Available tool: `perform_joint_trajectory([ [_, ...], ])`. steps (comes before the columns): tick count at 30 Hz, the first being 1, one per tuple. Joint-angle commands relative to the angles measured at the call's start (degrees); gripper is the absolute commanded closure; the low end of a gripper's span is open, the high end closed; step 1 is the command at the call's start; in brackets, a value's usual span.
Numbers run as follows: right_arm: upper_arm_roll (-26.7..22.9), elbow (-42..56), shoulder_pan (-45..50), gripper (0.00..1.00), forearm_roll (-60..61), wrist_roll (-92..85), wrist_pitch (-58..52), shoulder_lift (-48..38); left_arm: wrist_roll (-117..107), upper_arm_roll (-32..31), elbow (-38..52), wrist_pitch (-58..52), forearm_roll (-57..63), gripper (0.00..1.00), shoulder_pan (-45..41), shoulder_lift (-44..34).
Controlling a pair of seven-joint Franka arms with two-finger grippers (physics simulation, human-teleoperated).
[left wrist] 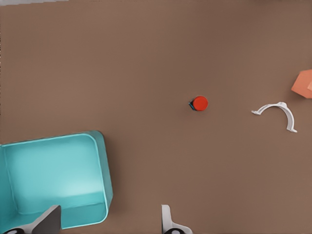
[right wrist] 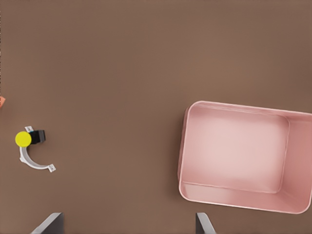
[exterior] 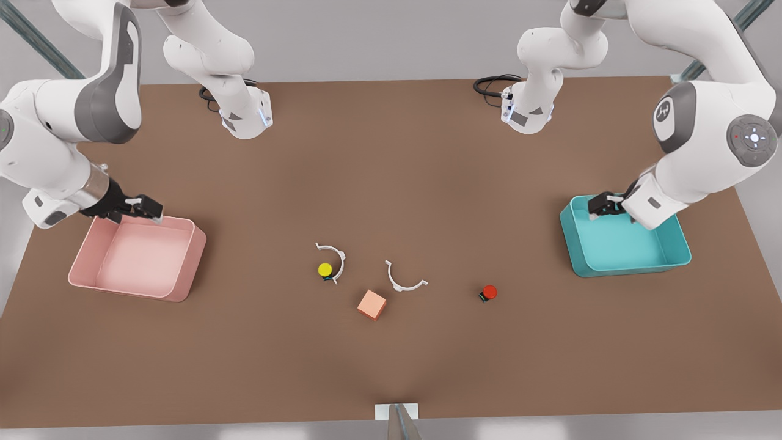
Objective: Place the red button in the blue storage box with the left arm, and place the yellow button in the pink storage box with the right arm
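The red button (exterior: 489,292) (left wrist: 200,103) stands alone on the brown table, toward the front view's right. The yellow button (exterior: 325,269) (right wrist: 23,139) sits near the middle, tucked against a white curved clip (exterior: 342,260) (right wrist: 31,162). My left gripper (exterior: 602,205) (left wrist: 108,222) hovers open over a back corner of the blue storage box (exterior: 629,267) (left wrist: 105,170), which holds nothing. My right gripper (exterior: 143,208) (right wrist: 127,223) is open above the back rim of the pink storage box (exterior: 183,269) (right wrist: 181,156), which holds nothing either. Neither gripper holds anything.
A peach cube (exterior: 372,304) (left wrist: 304,84) lies between the two buttons, slightly nearer the table's front edge. A second white curved clip (exterior: 403,286) (left wrist: 280,107) lies just behind the cube. Both arm bases stand at the table's back edge.
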Motion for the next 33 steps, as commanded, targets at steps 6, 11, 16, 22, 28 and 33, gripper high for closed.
perform_joint_trajectory([
  [6,0.63,0.09,1.21,0.00,-0.04,1.44,9.98,4.70,7.74,-1.56,0.09,24.89,1.82,0.00,-14.68,17.18],
  [11,4.06,-0.34,12.19,0.00,-0.39,6.89,14.21,12.44,8.53,-1.56,-4.12,45.72,2.79,0.00,-16.27,26.15],
  [16,4.32,-1.84,20.20,0.00,-0.39,21.91,20.26,15.51,8.79,-1.47,-4.92,49.42,2.79,0.00,-16.18,29.83],
  [22,4.41,5.37,22.66,0.00,-0.48,25.26,31.07,27.99,8.88,-1.29,-5.89,50.21,2.79,0.00,-15.39,31.86],
  [28,5.64,-0.08,25.65,0.00,-0.48,25.26,32.66,28.17,8.70,-1.29,-8.70,50.21,2.62,0.00,-15.04,33.44],
  [33,5.73,-7.20,25.56,0.00,-0.48,25.53,39.87,29.49,9.23,-1.29,-10.10,50.13,2.62,0.00,-14.33,33.88],
])
